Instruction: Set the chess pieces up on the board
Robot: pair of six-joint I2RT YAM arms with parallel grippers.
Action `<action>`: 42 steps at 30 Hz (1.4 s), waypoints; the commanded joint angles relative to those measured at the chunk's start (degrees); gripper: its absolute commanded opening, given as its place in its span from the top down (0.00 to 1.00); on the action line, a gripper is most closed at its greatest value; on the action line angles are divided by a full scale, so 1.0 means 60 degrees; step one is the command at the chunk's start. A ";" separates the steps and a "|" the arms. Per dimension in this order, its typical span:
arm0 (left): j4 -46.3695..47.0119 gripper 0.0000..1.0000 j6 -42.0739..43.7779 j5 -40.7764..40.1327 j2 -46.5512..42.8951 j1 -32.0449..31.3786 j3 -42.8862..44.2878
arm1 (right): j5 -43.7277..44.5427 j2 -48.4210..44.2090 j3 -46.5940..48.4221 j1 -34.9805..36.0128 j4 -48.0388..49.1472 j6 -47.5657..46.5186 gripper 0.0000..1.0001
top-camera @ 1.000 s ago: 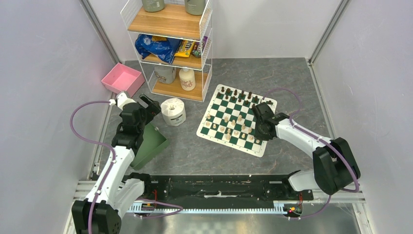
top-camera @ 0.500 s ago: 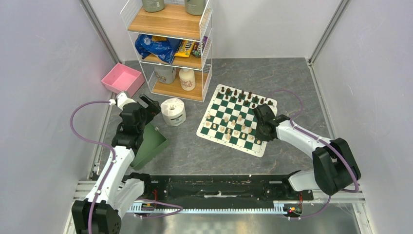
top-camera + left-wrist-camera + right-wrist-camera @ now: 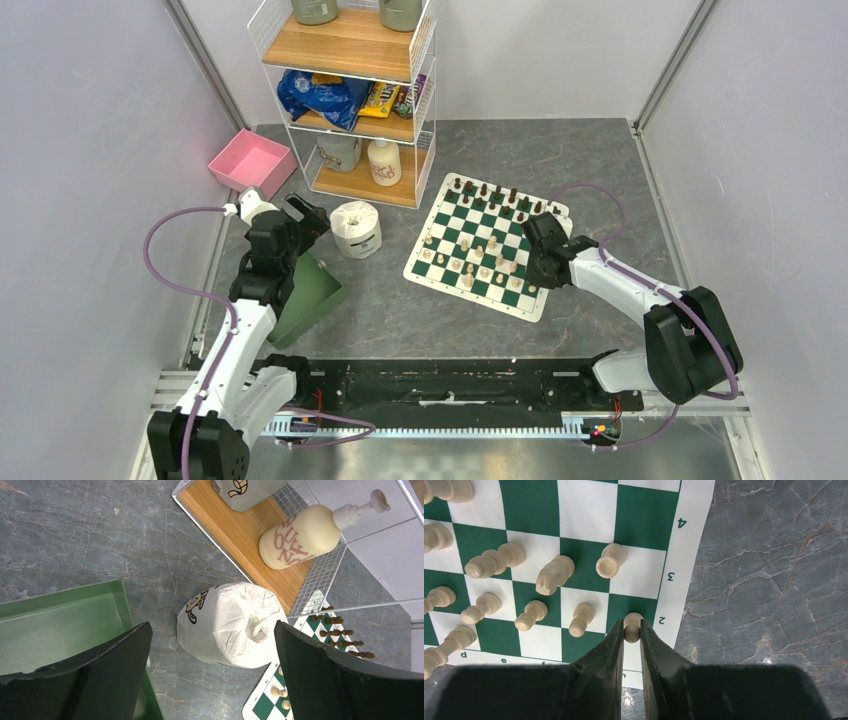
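1. Progress, judged: dark pieces [image 3: 495,195] appear lined up along the far edge of the board [image 3: 644,515]. The cream side is unfinished.
2. Right gripper [image 3: 630,626] pinches a cream pawn [image 3: 633,620] at the board's right edge, beside the numeral 2. Cannot tell whether its base touches the square.
3. Left to do, judged: a knight [image 3: 554,574] and its neighbours near rank 3 likely need back-rank places.
4. Left gripper [image 3: 211,625] is spread wide and empty above a toilet roll [image 3: 225,642], well apart from the board.
5. Counts:
   - One board.
   - About twelve cream pieces in the right wrist view, pinched pawn included.
   - Apparently four more pawns in its row.
   - Dark pieces too small for an exact count.
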 commanded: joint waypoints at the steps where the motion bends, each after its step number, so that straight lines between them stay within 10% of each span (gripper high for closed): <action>1: 0.0372 0.00 -0.0253 0.0034 0.0005 0.0048 0.0042 | 0.0185 -0.0080 -0.0099 -0.0046 0.0309 0.0194 0.78; 42: 0.0270 0.00 -0.0195 -0.0024 -0.0120 0.0052 0.0064 | 0.0102 0.0295 0.2015 -0.0237 -0.0629 -0.0758 0.49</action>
